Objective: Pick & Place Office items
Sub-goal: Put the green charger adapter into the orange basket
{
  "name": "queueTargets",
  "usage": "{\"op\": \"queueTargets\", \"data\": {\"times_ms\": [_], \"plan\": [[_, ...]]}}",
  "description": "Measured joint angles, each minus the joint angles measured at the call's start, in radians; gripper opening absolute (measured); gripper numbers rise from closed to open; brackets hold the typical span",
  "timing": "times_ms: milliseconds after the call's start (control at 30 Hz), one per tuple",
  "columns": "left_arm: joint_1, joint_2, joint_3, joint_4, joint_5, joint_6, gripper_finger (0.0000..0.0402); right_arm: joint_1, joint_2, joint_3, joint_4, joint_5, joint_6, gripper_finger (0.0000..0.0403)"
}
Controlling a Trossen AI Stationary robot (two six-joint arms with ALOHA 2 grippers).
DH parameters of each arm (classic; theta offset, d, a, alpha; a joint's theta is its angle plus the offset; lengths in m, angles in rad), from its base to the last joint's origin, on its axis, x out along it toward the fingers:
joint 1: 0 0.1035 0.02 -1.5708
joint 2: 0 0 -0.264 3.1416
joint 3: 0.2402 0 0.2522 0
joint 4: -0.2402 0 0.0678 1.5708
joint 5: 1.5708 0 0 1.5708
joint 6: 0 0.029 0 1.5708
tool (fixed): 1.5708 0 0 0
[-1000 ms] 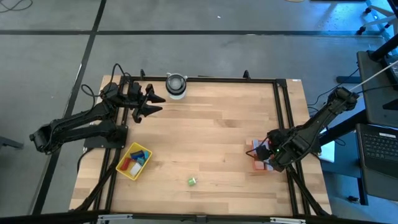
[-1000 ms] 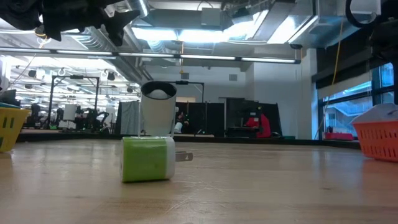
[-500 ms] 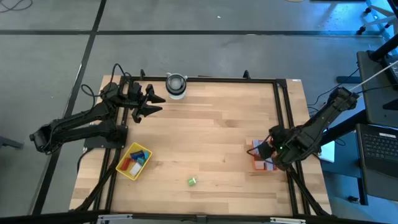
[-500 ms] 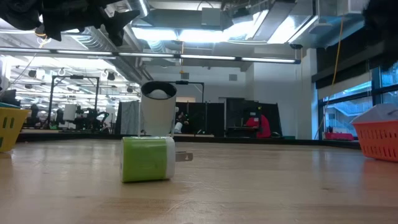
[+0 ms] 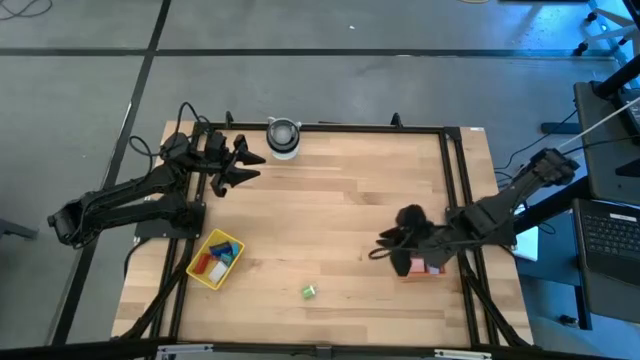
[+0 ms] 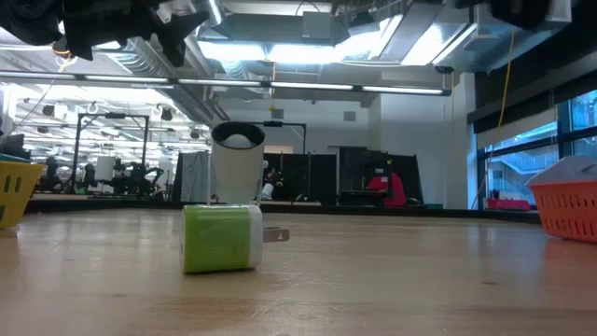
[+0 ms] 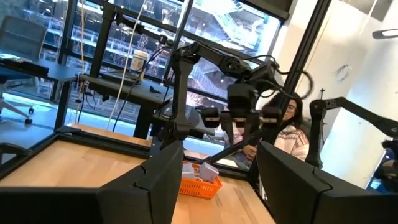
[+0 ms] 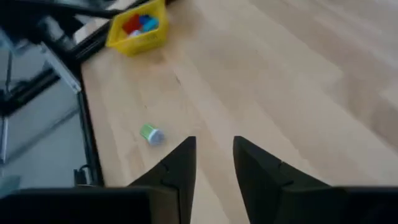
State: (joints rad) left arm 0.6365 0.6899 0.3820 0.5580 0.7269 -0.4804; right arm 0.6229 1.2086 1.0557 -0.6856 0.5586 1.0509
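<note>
A small bright green item (image 5: 309, 291) with a white end lies on its side on the wood near the table's front edge; it also shows in the low view (image 6: 222, 239) and the right wrist view (image 8: 150, 133). More office items, red and blue, lie in the yellow tray (image 5: 215, 258). My right gripper (image 5: 378, 248) hangs over the table right of centre, slanting down, its fingers (image 8: 180, 163) a narrow gap apart with nothing between them. My left gripper (image 5: 258, 167) waits open at the far left, raised.
A red tray (image 5: 420, 270) sits at the right edge, partly under my right arm. A round grey-white cylinder (image 5: 284, 137) stands at the far edge. Black frame rails run along the table's sides. Bare wood lies between the two trays.
My right gripper has risen from over the red tray and swung toward the table's left, out over the bare wood, rolling as it went. The left arm and the green item have kept still.
</note>
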Motion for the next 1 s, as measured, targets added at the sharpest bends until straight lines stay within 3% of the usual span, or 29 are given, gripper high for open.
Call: {"op": "queueTargets", "data": {"times_ms": [200, 433, 800, 900, 1000], "plan": [[0.0, 0.0, 0.0, 0.012, -0.001, -0.019, 0.02, -0.07, 0.124, 0.088, -0.017, -0.059, -0.183, 0.013], [0.0, 0.0, 0.0, 0.019, -0.002, -0.03, 0.02, -0.15, 0.265, 0.146, 0.021, -0.263, -0.392, 0.0166], [0.0, 0.0, 0.0, 0.017, -0.002, -0.039, 0.02, -0.18, 0.432, 0.256, 0.19, -0.484, -0.656, 0.0216], [0.0, 0.0, 0.0, 0.014, -0.002, -0.039, 0.02, -0.179, 0.485, 0.272, 0.268, -0.484, -0.69, 0.0229], [0.0, 0.0, 0.0, 0.014, -0.001, -0.04, 0.02, -0.182, 0.549, 0.307, 0.27, -0.399, -0.677, 0.0234]]}}
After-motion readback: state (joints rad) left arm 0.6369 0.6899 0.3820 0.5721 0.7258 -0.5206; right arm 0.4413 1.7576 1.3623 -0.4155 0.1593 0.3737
